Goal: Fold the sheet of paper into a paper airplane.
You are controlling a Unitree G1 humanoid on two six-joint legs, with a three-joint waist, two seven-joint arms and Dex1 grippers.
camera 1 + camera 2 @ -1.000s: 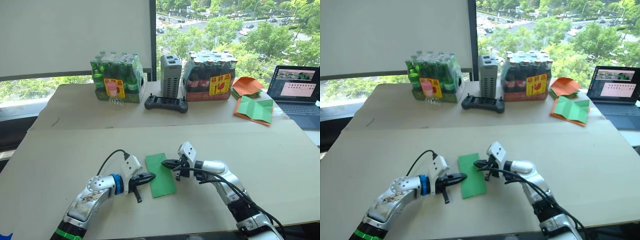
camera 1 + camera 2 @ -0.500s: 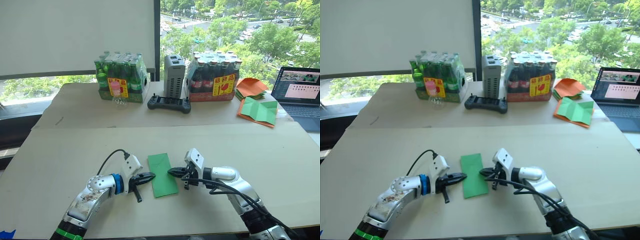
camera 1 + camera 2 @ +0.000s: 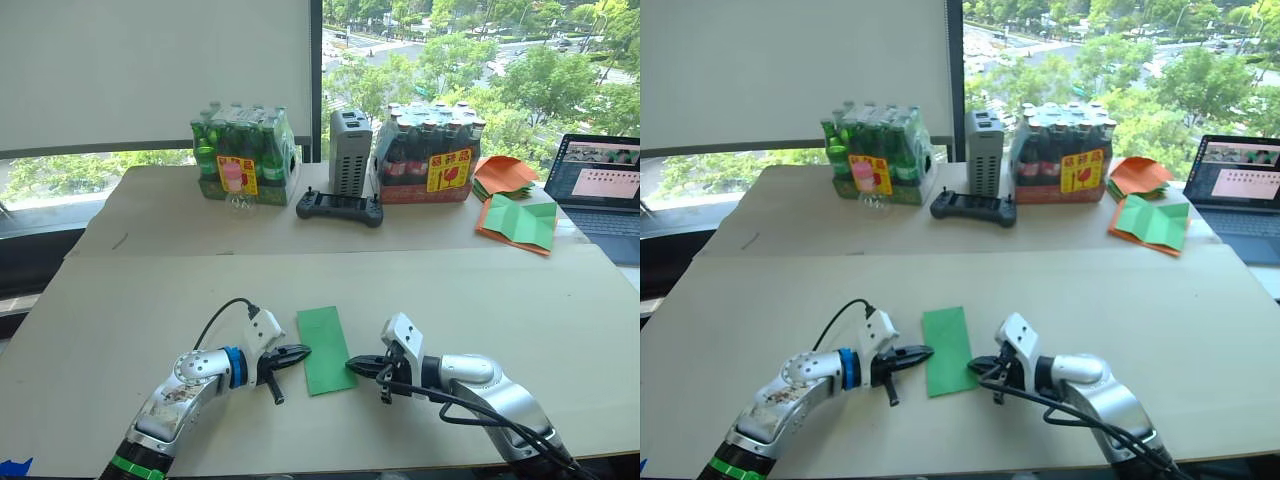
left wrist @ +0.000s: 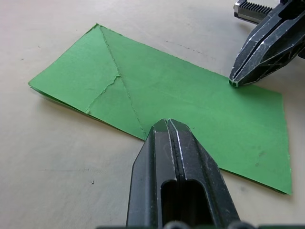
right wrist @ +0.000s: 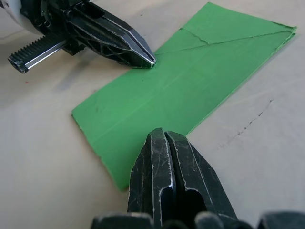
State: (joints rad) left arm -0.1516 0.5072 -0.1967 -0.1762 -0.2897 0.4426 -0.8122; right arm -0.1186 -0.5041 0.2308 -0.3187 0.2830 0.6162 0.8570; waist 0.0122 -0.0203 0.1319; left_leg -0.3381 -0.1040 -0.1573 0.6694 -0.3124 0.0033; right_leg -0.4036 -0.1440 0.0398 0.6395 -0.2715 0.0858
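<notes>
A: Nearest the camera, what are the two arms doing?

B: The left gripper [image 3: 300, 352] has its two black fingers pressed together, nothing between them, and its tip sits at the left long edge of the sheet of paper [image 3: 325, 335]. The right gripper [image 3: 357, 365] is likewise pressed shut on nothing, its tip at the sheet's right long edge near the near corner (the left wrist view shows that tip resting right on the paper's border).

A: And the paper itself?

B: It lies flat on the near table [image 3: 120, 320], a narrow bright green rectangle running away from the robot, between the two grippers. Diagonal crease lines cross its far end, and a long crease runs down its length.

A: What lies beyond it?

B: On the far table [image 3: 150, 215] stands a pack of green bottles [image 3: 240, 155] on the left, then a grey box-shaped device [image 3: 346, 152] with a black controller [image 3: 340, 207] in front of it, then a pack of dark bottles [image 3: 428, 154]. Farther right lies a wider green sheet backed with orange [image 3: 520, 222], just in front of a pile of orange paper [image 3: 508, 173] (the two look to be touching). An open laptop [image 3: 600, 190] sits at the right edge.
</notes>
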